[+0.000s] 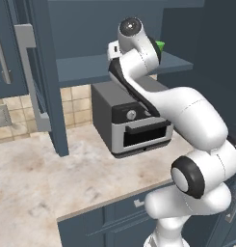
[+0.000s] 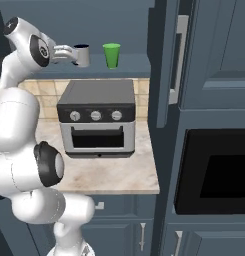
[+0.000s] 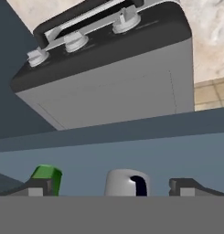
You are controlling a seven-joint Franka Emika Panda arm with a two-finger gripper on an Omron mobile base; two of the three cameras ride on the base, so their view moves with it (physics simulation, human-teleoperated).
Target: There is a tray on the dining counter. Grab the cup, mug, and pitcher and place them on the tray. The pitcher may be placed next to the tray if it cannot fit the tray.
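The mug (image 2: 82,55), grey-looking with a dark inside, stands on the shelf (image 2: 136,64) above a toaster oven. My gripper (image 2: 74,53) is open at the mug's height, right beside it. In the hand view the mug (image 3: 126,183) sits between the two fingertips (image 3: 39,188), with gaps on both sides. The green cup (image 2: 112,55) stands on the same shelf just right of the mug; it also shows as the cup (image 3: 47,176) behind one fingertip and the cup (image 1: 160,46) peeking past the arm. The tray, the pitcher and the dining counter are out of view.
A grey toaster oven (image 2: 96,117) stands on the marbled worktop (image 2: 119,175) under the shelf. Open cabinet doors flank the shelf: a door (image 2: 170,60) on the right and a door (image 1: 37,77) on the left. A built-in oven (image 2: 219,170) is at the right.
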